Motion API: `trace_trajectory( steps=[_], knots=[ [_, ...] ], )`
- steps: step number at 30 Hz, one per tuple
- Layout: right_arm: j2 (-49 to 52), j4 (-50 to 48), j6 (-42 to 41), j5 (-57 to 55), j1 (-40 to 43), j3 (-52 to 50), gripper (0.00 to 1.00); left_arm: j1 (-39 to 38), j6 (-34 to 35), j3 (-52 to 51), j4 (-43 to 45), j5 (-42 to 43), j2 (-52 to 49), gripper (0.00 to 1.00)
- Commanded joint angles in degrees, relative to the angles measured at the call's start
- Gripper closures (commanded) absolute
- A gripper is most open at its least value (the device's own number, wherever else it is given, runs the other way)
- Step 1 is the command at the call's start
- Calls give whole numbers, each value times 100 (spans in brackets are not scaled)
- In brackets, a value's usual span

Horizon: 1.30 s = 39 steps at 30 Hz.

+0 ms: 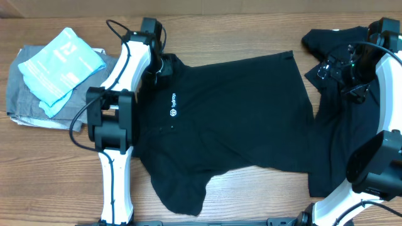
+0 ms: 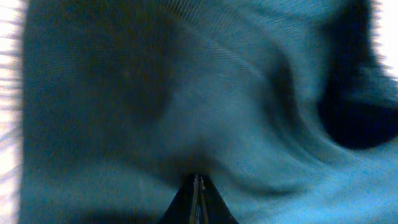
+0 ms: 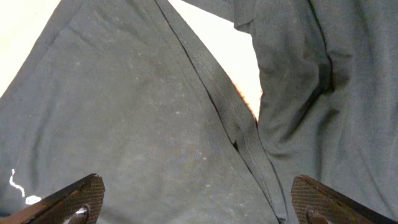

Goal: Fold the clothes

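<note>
A black polo shirt (image 1: 239, 113) with a small white chest logo (image 1: 173, 113) lies spread across the middle of the table, collar to the left. My left gripper (image 1: 162, 63) is at the collar end, shut on a pinch of the shirt. In the left wrist view the fabric (image 2: 205, 93) puckers toward the closed fingertips (image 2: 198, 185). A second black garment (image 1: 336, 132) lies at the right, partly under the polo's hem. My right gripper (image 1: 331, 66) hovers over it, open. In the right wrist view its pads (image 3: 78, 198) stand wide apart above a seam (image 3: 211, 87), holding nothing.
A grey folded garment (image 1: 25, 100) lies at the far left with a light blue plastic packet (image 1: 59, 66) on top. Both white arm bases stand at the table's front edge. Bare wooden table (image 1: 239, 37) shows behind the shirt.
</note>
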State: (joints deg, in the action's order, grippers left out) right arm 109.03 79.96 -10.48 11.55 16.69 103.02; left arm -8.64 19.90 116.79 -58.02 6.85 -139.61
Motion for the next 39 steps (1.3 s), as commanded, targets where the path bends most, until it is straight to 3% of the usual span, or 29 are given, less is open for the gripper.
trace_trajectory(
  steps=[1,19,22,26,28,31,32,34,39],
  knots=[
    [-44,-24,7,-39,-7,4,0,-50,111,-7,101,7,-393,96],
    [-44,-24,7,-39,-7,4,0,-9,85,-4,2717,-492,-2009,96],
    [-44,-24,7,-39,-7,4,0,0,-52,-2,3134,-461,-2059,92],
    [-44,-24,7,-39,-7,4,0,0,-643,372,3263,-216,-2033,80],
    [-44,-24,7,-39,-7,4,0,-2,-896,815,2942,-190,-1939,64],
    [-44,-24,7,-39,-7,4,0,-7,-1010,1600,2288,-199,-1657,29],
    [-44,-24,7,-39,-7,4,0,-7,-1003,1867,2037,-197,-1528,23],
    [-44,-24,7,-39,-7,4,0,-7,-859,2345,1552,-227,-1231,16],
    [-44,-24,7,-39,-7,4,0,-7,-407,3062,179,-280,-114,15]
  ],
)
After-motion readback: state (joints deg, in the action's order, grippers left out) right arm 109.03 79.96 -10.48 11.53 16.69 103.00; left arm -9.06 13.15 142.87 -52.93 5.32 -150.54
